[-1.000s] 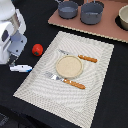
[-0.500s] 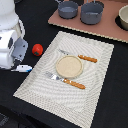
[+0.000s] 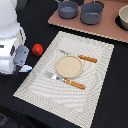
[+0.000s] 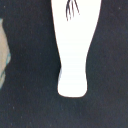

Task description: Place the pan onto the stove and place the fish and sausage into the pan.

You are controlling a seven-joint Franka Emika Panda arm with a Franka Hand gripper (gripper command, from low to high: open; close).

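The white fish with a blue end lies on the black table at the exterior view's left. It fills the wrist view from close above. My gripper hangs just above the fish. Its fingers do not show clearly in either view. The red tomato lies on the table just right of the gripper. The small blue-grey pan appears to stand on the far left part of the pinkish-brown stove at the back.
A larger grey pot stands beside the pan, and a pale pot at the stove's right end. A woven placemat holds a beige plate, a fork and a knife with orange handles.
The arm has come down and slightly toward the fish. The fish, tomato and pan have not moved.
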